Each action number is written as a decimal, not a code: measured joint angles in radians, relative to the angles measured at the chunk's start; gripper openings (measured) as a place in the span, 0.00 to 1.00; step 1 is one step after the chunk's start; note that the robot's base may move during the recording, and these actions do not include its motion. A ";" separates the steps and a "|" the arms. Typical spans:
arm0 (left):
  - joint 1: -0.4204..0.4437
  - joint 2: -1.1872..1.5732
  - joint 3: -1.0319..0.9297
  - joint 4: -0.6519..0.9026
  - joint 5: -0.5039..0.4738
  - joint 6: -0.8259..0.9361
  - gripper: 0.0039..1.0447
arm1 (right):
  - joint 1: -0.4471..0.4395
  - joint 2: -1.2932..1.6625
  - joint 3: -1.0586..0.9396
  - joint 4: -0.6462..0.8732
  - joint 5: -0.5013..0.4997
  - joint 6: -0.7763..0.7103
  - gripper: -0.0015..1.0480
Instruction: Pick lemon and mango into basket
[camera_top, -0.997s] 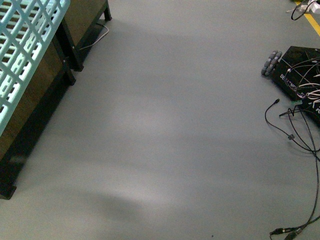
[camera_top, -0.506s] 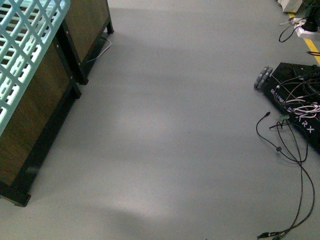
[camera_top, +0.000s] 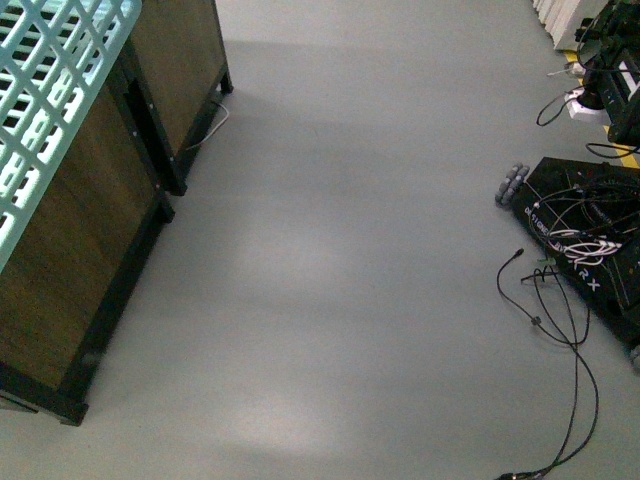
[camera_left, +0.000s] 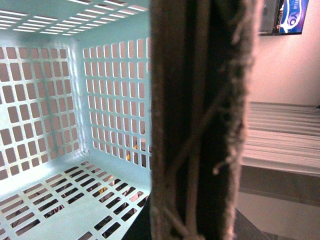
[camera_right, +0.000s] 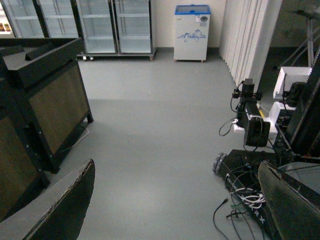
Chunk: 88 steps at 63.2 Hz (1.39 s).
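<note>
Pale teal basket (camera_top: 110, 40) at far left, slotted wall aslant

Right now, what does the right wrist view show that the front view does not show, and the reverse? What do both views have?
Only the right wrist view: glass-door fridges and a white freezer with a blue lid at the far wall, and the right claw, open, with only floor between its fingers. Only the front view: the slotted wall of the pale teal basket. Both: the grey floor, the wooden cabinets with black frames, and the black base with loose cables. Neither view shows the lemon or the mango.
</note>
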<state>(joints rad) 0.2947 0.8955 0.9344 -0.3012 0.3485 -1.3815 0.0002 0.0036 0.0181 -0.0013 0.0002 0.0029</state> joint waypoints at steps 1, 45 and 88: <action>0.000 0.000 0.000 0.000 0.000 0.000 0.05 | 0.000 0.000 0.000 0.000 0.000 0.000 0.92; -0.003 -0.003 0.000 0.000 0.002 -0.003 0.04 | 0.000 0.000 0.000 0.000 0.003 0.000 0.92; -0.002 0.000 0.000 0.000 0.004 -0.003 0.04 | 0.000 0.000 0.000 0.000 0.001 0.000 0.92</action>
<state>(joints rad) 0.2924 0.8959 0.9344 -0.3012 0.3523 -1.3842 0.0002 0.0040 0.0181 -0.0013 0.0013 0.0029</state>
